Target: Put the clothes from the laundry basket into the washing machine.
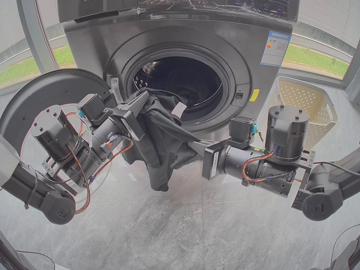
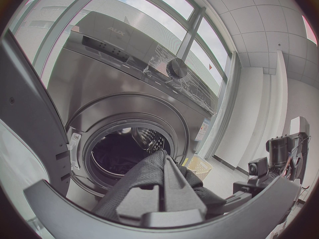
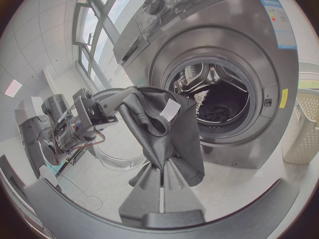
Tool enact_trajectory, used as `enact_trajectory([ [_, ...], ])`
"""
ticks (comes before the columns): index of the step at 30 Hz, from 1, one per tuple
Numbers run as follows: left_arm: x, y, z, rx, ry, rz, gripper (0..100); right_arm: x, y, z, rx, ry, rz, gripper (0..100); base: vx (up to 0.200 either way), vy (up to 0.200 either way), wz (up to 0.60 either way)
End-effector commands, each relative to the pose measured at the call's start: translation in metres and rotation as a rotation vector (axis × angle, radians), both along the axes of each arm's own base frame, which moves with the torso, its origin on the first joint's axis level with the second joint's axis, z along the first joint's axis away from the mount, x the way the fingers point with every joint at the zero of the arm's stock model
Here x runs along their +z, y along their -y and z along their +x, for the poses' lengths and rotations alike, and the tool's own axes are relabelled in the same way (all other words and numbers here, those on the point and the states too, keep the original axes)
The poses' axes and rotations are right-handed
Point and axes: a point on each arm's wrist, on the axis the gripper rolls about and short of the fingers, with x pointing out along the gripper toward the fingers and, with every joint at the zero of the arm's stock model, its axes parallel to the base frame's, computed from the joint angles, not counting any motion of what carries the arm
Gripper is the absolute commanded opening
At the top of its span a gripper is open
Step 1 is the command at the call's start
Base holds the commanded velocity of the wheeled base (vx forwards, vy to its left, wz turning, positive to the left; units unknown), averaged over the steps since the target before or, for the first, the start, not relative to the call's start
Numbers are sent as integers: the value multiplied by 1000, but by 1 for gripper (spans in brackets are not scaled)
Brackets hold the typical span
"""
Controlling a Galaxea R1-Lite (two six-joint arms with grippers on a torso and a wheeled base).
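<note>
A dark garment [image 1: 161, 143] hangs in the air in front of the washing machine [image 1: 93, 45], held up between both arms. The left claw [image 1: 143, 96] is clamped shut on the garment's upper edge, just before the lower left of the round opening [image 1: 180, 79]. Whether cloth touches the rim there cannot be told. In the left wrist view the same claw [image 2: 164, 163] has its fingers pressed together, with the mesh-like fabric [image 2: 146, 173] draped over them.

The right claw [image 1: 191, 144] sits lower and nearer the robot, closed on a fold at the garment's side. Its own camera shows the cloth [image 3: 166, 130] pinched between the tips [image 3: 162, 165] and the left claw [image 3: 129, 92] farther off at the garment's top. A white label [image 1: 179, 110] sewn near the upper edge faces outward (it also shows in the right wrist view [image 3: 170, 109]). The garment's lowest part dangles above the grey floor [image 1: 187, 225], not touching it.

The machine's door [image 1: 45, 94] stands swung open on the robot's left. Inside the drum lie more dark clothes [image 3: 219, 103] — a loose heap toward the bottom. The pale, perforated laundry basket [image 1: 307, 105] stands on the floor just beside the machine on the robot's right.
</note>
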Motion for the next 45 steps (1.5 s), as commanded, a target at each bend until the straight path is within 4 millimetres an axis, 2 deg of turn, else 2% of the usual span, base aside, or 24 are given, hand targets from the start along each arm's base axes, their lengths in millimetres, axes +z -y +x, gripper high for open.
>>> enact_trajectory([
  [1, -1, 0, -1, -2, -3, 2, 0, 14, 11, -2, -19, 30, 32, 0, 0, 0, 0],
  [6, -1, -1, -2, -5, -2, 2, 0, 20, 15, 2, -37, 53, 41, 0, 0, 0, 0],
  [8, -3, 0, -5, -17, -10, 9, 0, 28, 17, 1, -40, 74, 61, 0, 0, 0, 0],
  [9, -3, 0, -5, -17, -10, 9, 100, 29, 17, 0, -40, 75, 62, 0, 0, 0, 0],
  [13, -13, 0, -8, -23, -49, 29, 100, 57, 20, -1, -42, 142, 137, 0, 0, 0, 0],
  [18, -32, -3, -14, -31, -121, 63, 100, 77, 18, 1, -42, 198, 200, 0, 0, 0, 0],
  [23, -46, -6, -17, -29, -174, 89, 100, 79, 16, 0, -34, 209, 211, 0, 0, 0, 0],
  [27, -65, -6, -17, -27, -237, 122, 100, 81, 16, -3, -26, 213, 216, 0, 0, 0, 0],
  [33, -96, -6, -1, 0, -290, 155, 100, 86, 19, -9, -19, 222, 226, 0, 0, 0, 0],
  [45, -136, -6, 23, 23, -385, 209, 100, 89, 24, -19, -7, 226, 233, 0, 0, 0, 0],
])
